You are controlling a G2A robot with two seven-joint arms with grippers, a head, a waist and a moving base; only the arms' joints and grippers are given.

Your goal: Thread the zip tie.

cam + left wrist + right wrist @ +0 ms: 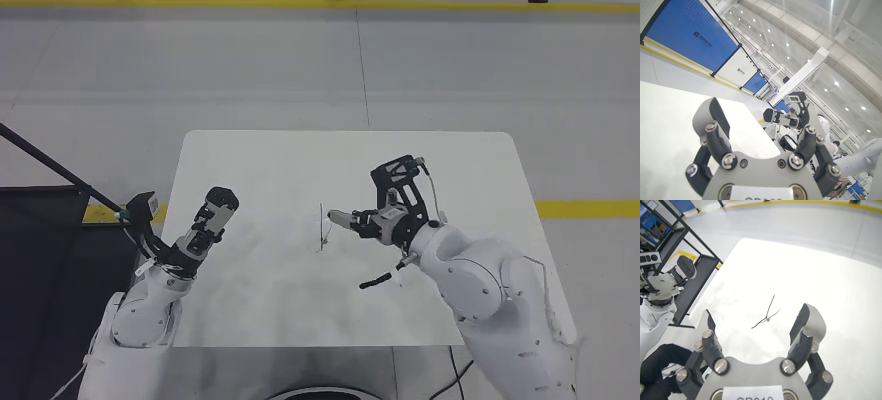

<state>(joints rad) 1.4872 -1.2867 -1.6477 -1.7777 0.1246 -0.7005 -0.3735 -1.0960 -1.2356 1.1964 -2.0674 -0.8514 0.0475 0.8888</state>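
A thin black zip tie (322, 228) lies loose near the middle of the white table (260, 170). In the right wrist view the zip tie (769, 310) appears as two crossing strands with a small pale head where they meet. My right gripper (338, 216) hovers just right of it, open, with nothing between the fingers (800, 321); the tie lies ahead of the right gripper (757, 313). My left gripper (222, 200) is open and empty at the table's left side, well away from the tie. In its own view the left gripper (761, 115) points upward, past the table's edge.
A black metal frame with a dark shelf (696, 264) stands off the table's left edge, beside the left arm (660, 285). A short black piece (375, 281) sits by the right forearm. Yellow floor tape (590, 208) runs past the right side.
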